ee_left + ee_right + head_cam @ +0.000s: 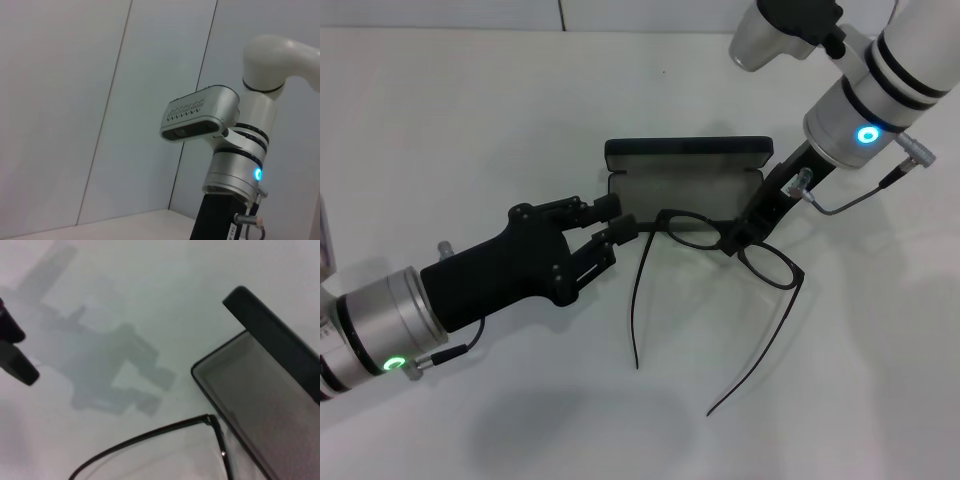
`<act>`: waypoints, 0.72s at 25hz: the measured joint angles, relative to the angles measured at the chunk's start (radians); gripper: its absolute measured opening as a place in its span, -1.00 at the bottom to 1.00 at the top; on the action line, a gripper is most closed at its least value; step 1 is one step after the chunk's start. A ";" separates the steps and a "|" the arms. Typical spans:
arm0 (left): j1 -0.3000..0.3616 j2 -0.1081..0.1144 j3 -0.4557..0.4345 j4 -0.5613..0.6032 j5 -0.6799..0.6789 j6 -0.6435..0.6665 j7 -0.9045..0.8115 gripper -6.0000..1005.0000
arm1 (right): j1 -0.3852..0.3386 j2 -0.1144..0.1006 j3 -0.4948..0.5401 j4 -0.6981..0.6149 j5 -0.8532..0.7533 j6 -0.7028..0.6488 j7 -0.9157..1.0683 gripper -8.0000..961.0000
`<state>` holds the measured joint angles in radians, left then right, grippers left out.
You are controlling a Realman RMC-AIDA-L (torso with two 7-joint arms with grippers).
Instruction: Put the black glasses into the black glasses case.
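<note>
Left gripper (616, 221) nearest me, black fingers part open, clear of the hinge corner of the black glasses (725, 240); left wrist view shows only the other arm. Glasses sit unfolded, frame front just at the open rim of the black glasses case (685, 172), temples trailing toward me over the white table (470, 110). Right gripper (738, 236) meets the frame at the bridge; can't tell if its fingers are closed on it. I read this as the carry-in step, only the right arm at the frame. Next I'd lift slightly, shift toward the grey lining, temples need folding or they hang out
</note>
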<state>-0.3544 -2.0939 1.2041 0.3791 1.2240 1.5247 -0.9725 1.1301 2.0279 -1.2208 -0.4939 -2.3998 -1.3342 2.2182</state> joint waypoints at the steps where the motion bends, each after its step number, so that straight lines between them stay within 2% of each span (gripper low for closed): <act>1: 0.000 0.000 0.000 -0.001 0.000 0.000 0.000 -0.45 | -0.003 0.000 0.000 -0.001 0.008 0.000 -0.005 -0.51; 3: 0.000 0.000 0.000 -0.006 -0.002 0.000 0.000 -0.46 | -0.012 0.000 -0.002 -0.006 0.021 0.000 -0.012 -0.51; 8: 0.002 0.000 0.000 -0.007 -0.007 0.000 0.000 -0.46 | -0.019 0.000 -0.007 -0.008 0.036 -0.011 -0.013 -0.75; 14: 0.006 0.000 0.000 -0.007 -0.008 0.002 -0.006 -0.47 | -0.031 0.000 -0.010 -0.023 0.037 -0.026 -0.010 -0.89; 18: 0.013 0.002 0.000 -0.006 -0.034 0.014 -0.010 -0.47 | -0.136 0.000 -0.055 -0.203 0.081 -0.078 0.005 -0.89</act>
<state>-0.3419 -2.0922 1.2042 0.3727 1.1905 1.5390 -0.9823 0.9945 2.0279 -1.2757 -0.6965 -2.3183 -1.4123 2.2232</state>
